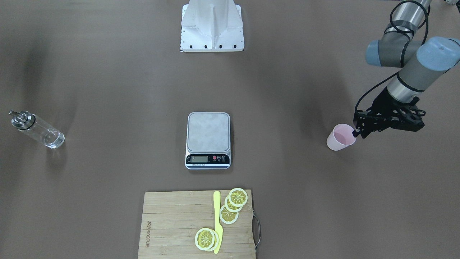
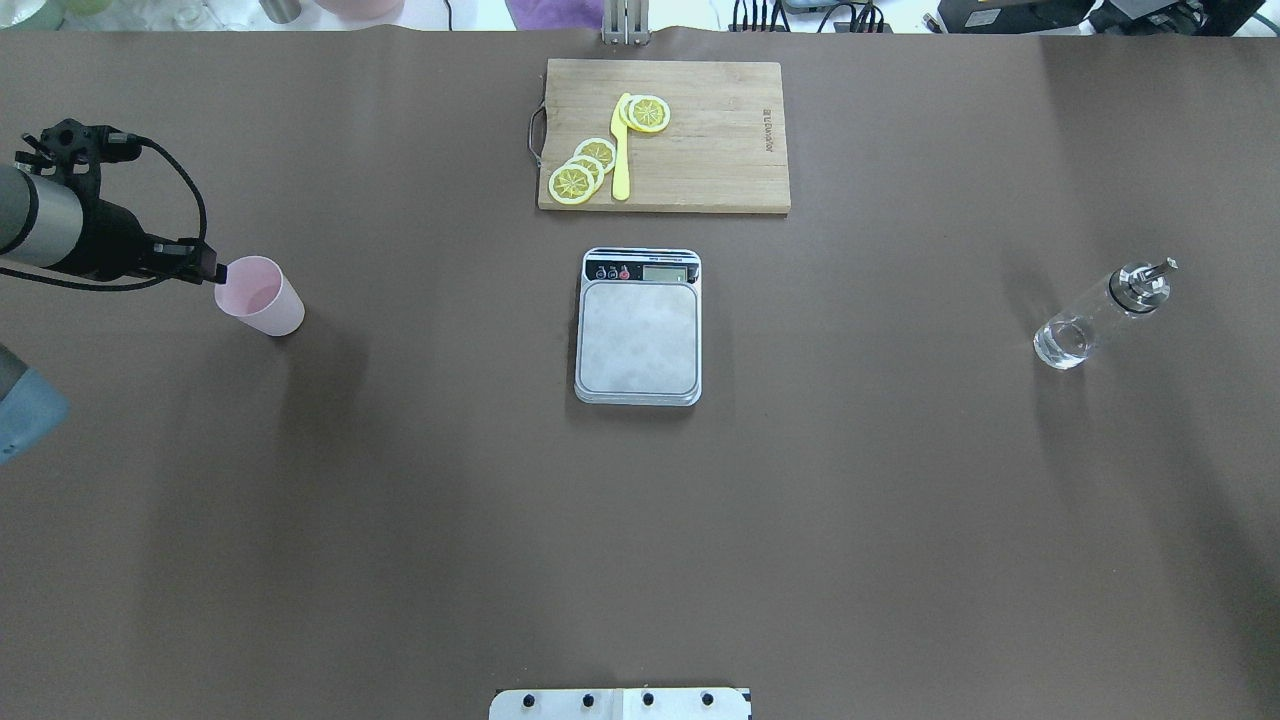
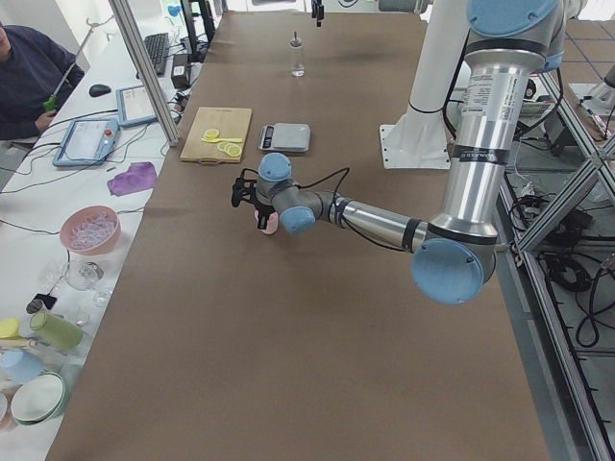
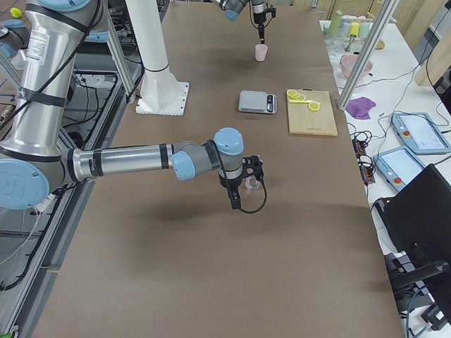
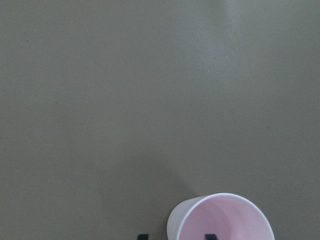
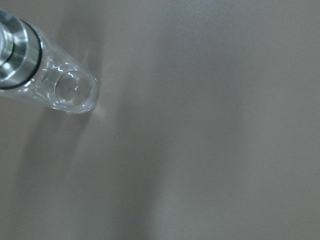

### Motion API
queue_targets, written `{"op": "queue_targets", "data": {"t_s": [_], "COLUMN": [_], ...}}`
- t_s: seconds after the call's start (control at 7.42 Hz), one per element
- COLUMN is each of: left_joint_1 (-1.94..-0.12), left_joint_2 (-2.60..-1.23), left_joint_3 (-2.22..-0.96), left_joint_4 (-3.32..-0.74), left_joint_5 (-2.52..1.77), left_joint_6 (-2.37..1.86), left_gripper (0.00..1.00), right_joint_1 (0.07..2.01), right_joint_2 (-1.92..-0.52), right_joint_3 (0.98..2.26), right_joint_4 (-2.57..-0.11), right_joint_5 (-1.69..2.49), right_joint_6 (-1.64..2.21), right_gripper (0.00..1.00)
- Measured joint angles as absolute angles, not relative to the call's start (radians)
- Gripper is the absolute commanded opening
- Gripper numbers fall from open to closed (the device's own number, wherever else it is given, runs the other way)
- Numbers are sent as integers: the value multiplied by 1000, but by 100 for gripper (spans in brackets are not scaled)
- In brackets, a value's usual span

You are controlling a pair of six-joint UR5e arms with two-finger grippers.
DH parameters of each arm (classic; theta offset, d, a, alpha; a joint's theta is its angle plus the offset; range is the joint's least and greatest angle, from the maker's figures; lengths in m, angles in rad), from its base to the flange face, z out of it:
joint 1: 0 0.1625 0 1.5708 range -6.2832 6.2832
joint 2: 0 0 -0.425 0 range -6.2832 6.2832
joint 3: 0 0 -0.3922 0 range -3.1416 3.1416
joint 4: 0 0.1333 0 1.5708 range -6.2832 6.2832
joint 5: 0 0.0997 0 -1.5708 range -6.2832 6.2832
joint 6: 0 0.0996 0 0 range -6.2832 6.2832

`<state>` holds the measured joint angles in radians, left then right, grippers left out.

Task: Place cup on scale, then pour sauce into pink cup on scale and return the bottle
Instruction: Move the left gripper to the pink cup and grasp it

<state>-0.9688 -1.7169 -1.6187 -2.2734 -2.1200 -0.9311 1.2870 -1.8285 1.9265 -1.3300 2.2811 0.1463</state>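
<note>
I'm watching the left claw [image 1: 355, 133] hovering at the rim of the cup [image 1: 339, 138], a smooth pale pink plastic tumbler tapering toward its base. The cup is standing upright on the desk's [image 2: 400, 520] matte brown covering, far out to the left and well apart from the scale [image 1: 208, 131]. In the wrist view the black fingertips [image 5: 210, 236] are sitting spread, one outside the cup's thin wall and one over its mouth, so I'm reading this claw as partly open and closing, not yet pinching. The scale is lying at the centre, a flat rectangle with a brushed steel platform, rounded corners and a black strip carrying a small display. The bottle [image 1: 39, 130], slim clear glass with a shiny metal spout cap, is standing far right. The right claw [image 4: 252, 174] is showing only from the side, so I cannot tell its state.
</note>
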Motion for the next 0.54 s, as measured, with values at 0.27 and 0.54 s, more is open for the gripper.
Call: {"op": "queue_targets", "data": {"t_s": [0.27, 0.54], "left_joint_1": [-965, -959], "left_joint_2": [-1716, -1715], "left_joint_3": [-1618, -1617], "left_joint_4": [-2273, -2273], "left_joint_5": [-2118, -2099], "left_joint_6": [-931, -932], "left_gripper": [33, 29], "right_joint_1": [1287, 1287], "right_joint_2": [-1829, -1828], "right_joint_3": [1926, 1925], "right_joint_4": [-1330, -1330], "right_joint_5": [2280, 2280], "right_joint_6": [147, 147], "right_gripper": [100, 100]}}
